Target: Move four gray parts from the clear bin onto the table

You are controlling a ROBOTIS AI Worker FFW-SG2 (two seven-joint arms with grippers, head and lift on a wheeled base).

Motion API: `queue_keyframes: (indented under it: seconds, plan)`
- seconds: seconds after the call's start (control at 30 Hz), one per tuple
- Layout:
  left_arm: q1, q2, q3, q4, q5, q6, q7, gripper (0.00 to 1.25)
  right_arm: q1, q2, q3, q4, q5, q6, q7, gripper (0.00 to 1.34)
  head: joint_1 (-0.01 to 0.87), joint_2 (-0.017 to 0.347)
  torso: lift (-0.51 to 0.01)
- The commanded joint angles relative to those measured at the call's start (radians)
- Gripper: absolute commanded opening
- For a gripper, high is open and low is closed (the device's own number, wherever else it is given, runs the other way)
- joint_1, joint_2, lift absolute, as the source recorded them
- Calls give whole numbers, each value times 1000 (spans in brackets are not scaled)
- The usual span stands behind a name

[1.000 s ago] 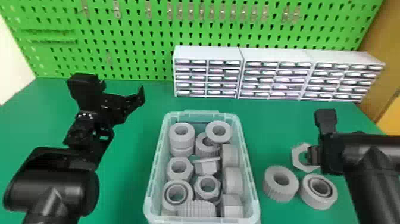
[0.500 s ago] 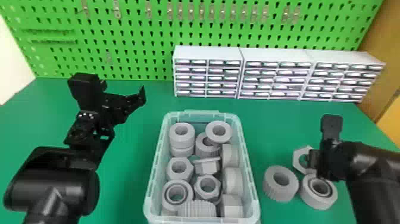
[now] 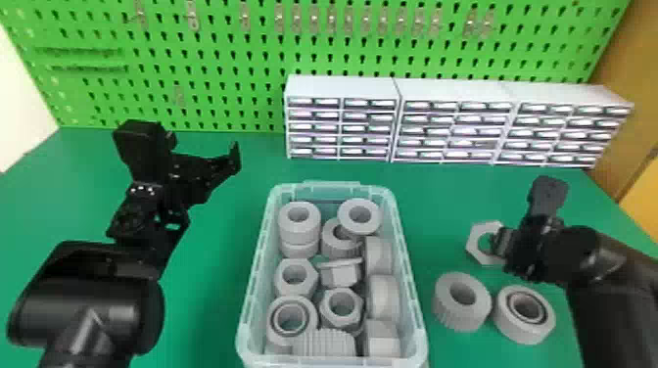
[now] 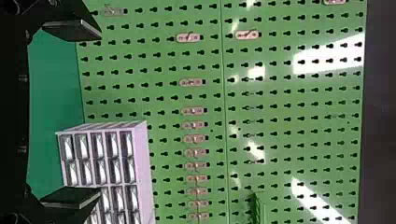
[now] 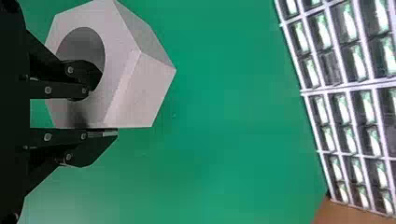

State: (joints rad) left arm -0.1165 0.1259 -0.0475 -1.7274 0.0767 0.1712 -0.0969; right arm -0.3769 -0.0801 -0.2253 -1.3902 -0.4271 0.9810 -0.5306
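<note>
Drawers [image 3: 342, 89] behind bin [image 3: 330, 184] | left fingers [image 3: 235, 159] wide | right fingers [image 3: 500, 242] hold nut [image 3: 475, 243] near rings [image 3: 453, 313]

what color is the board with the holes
The board is green, best in the left wrist view.

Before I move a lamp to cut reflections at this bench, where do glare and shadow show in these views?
Left wrist view: hard white patches of glare on the green pegboard. Head view: bright streaks across the drawer fronts. Right wrist view: similar streaks on the drawers, plus a dark smudge, likely shadow, on the gray nut beside the gripper's fingers.
</note>
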Motion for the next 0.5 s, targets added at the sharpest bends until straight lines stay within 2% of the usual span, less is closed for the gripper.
queue_keyframes:
  seconds: [0.0, 0.1, 0.2, 0.33, 0.47]
  plan:
    - [3, 1, 0, 0, 0, 2, -1, 1138, -17, -1, 7, 0, -125, 13, -97, 160, 686, 26, -50]
    - [3, 1, -3, 0, 0, 4, -1, 1138, -40, -17, 12, 3, -182, 100, -160, 160, 686, 26, -50]
    - [3, 3, -3, 0, 0, 5, -1, 1138, -56, -30, 15, 13, -213, 154, -189, 160, 686, 26, -50]
    - [5, 3, -3, 0, 0, 7, -1, 1138, -76, -43, 9, 36, -236, 200, -204, 160, 686, 26, -50]
    - [3, 4, -6, 0, 0, 7, -1, 1138, -100, -67, 29, 74, -251, 234, -204, 160, 686, 26, -50]
